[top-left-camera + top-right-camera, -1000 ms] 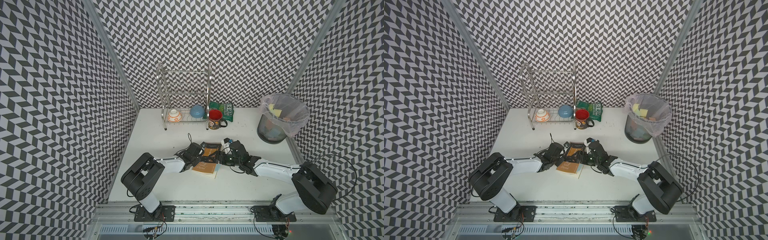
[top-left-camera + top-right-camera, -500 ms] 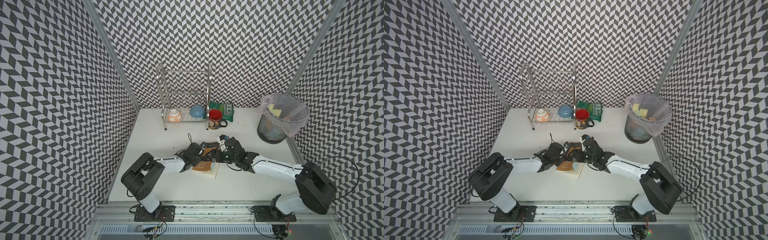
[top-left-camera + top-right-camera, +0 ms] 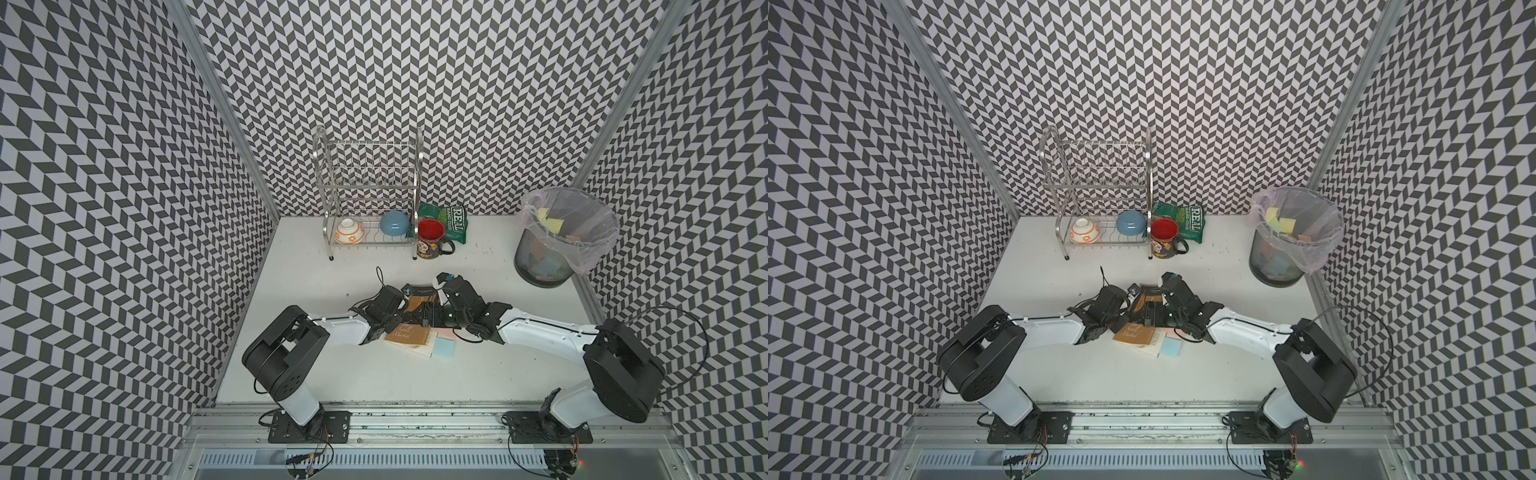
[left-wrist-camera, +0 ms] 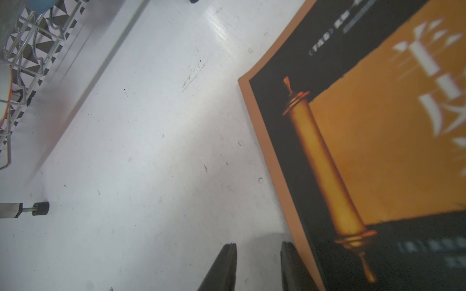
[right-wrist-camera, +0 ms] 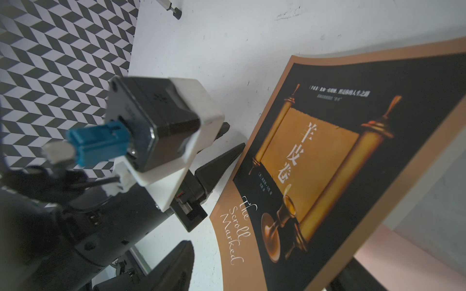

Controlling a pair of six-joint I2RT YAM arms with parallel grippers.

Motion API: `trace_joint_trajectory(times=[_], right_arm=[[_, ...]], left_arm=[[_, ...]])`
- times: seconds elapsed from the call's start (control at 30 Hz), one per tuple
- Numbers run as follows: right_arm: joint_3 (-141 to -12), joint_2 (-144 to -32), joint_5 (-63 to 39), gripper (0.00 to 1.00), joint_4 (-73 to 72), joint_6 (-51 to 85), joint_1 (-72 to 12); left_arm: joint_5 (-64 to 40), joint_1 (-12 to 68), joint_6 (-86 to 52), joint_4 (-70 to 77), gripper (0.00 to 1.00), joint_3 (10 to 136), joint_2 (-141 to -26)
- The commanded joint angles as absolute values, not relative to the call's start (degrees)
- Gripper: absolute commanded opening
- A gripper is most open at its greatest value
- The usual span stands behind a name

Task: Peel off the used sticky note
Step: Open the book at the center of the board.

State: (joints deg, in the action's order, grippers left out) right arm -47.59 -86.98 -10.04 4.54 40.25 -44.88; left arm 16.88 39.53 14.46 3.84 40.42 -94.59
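We judge the step in hand to be reaching the note beneath the book's raised cover, so the care lies in how the two arms share the work. The book (image 3: 406,335) lies on the desk (image 3: 332,374) between the arms, its brown cover (image 5: 327,163) bowed upward. The sticky notes sit at the book's corner nearest the right arm: a pink note (image 3: 447,333) right at the cover's edge and a blue note (image 3: 444,348) just beside it. We cannot tell which is the used one, nor whether they are stuck to a page or to the desk. The left end effector (image 4: 258,245) is released, its fingers a little apart with nothing between them, the tips low over the desk just beside the edge of the cover nearest that arm. The right end effector (image 3: 430,319) stands spread wide at the book's other side, clamped on nothing that we can see; one finger is hidden behind the cover. To do this well we would have the left arm pin the book so it cannot slide. We would then bring the right fingers low to a free corner of the note, away from its glued strip, close gently on paper alone, and peel slowly at a shallow angle toward the glue line, so the page neither lifts nor tears
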Motion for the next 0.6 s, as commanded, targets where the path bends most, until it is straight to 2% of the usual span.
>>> trace_joint_trajectory(times=[0.0, 0.57], right_arm=[[-46.2, -87.4, -9.3, 0.81, 1.3, 41.0, -45.1], [-36.6, -88.9, -14.9, 0.78, -15.7, 50.8, -44.2]], left_arm=[[14.9, 40.3, 14.3, 2.2, 0.34, 41.3, -96.1], [14.8, 40.3, 14.3, 2.2, 0.34, 41.2, -96.0]])
